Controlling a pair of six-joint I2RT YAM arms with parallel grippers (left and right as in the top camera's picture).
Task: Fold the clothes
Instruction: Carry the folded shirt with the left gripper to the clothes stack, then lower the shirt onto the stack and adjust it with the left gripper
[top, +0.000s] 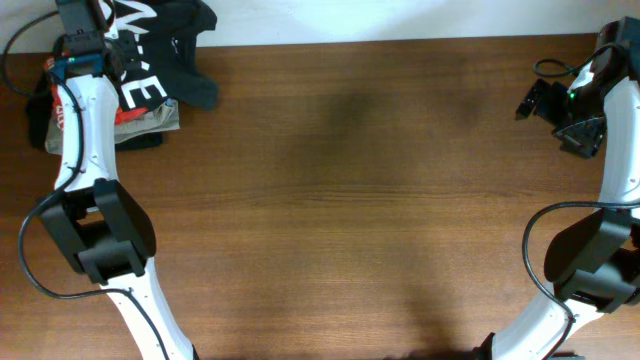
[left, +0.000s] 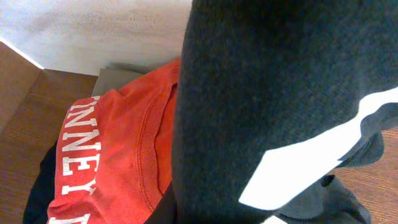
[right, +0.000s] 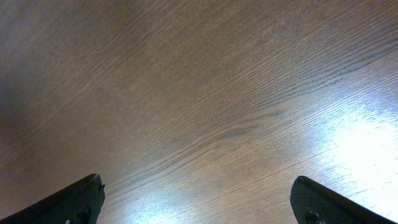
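A brown wooden table (top: 350, 200) is seen filling nearly the whole overhead view, and a pale strip (top: 400, 18) is seen beyond its top edge. The 2 white-and-black arms are placed at the side margins. The left arm (top: 72, 140) is stretched up into the upper left corner, and the right arm (top: 620, 140) is bent along the right edge.

A heap of garments is piled in the upper left corner and is partly covered by the left arm. The clothes (top: 185, 45), a black T-shirt, are found at the top of that heap. The T-shirt is bunched and creased and overlaps the pale strip, and big white letters are shown on its soft dark fabric. In the left wrist view most of the frame is blocked by this black cloth, with white letter shapes at the lower right.

A red shirt (left: 118, 155) with white lettering is laid below and to the left of the black cloth. A grey-olive folded garment (top: 162, 120) is seen just beside the red one at the heap's lower edge.

The left gripper (top: 95, 35) is closed on the black shirt. The right gripper (right: 199, 199) is held with its 2 fingers (right: 68, 202) spread wide above bare wood, touching nothing. Bare wood is seen across the centre and lower right of the table.
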